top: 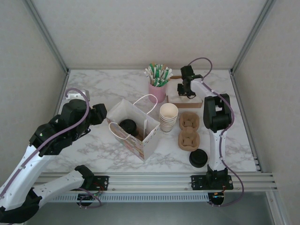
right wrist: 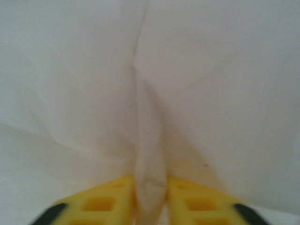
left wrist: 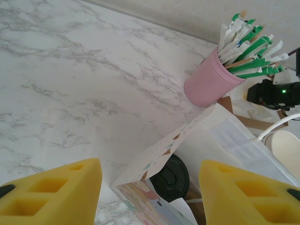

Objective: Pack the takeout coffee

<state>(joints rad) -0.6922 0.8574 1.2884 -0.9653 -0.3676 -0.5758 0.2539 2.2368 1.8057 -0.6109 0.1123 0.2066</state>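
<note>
The left end effector [left wrist: 150, 165] is partly open and holds nothing; its two yellow fingers [left wrist: 61, 192] stand apart. It hangs in the air to the left of a paper bag [top: 151, 144] that stands open on the marble counter [left wrist: 70, 84]. The coffee cup [left wrist: 168, 177] with its round black lid sits inside the bag, below and ahead of this end effector, in line with the gap between its fingers; nothing touches the cup. Farther ahead and to the right of the left end effector stands a pink cup [left wrist: 211, 84] full of green and white straws [left wrist: 248, 51].

The right end effector [right wrist: 151, 197] is nearly closed; its yellow fingers pinch a fold of a white napkin [right wrist: 150, 117] between them, and the soft white paper spreads out ahead of it. The pink cup is just to the left of this end effector. Behind it, back toward its arm's base, stands a stack of cups [top: 168, 117] with no lids; beside those lie two brown cup trays [top: 189, 132]; closer to the base lies a loose black lid [top: 198, 158]. The bag with the coffee is well apart from the right end effector, off to its left.
</note>
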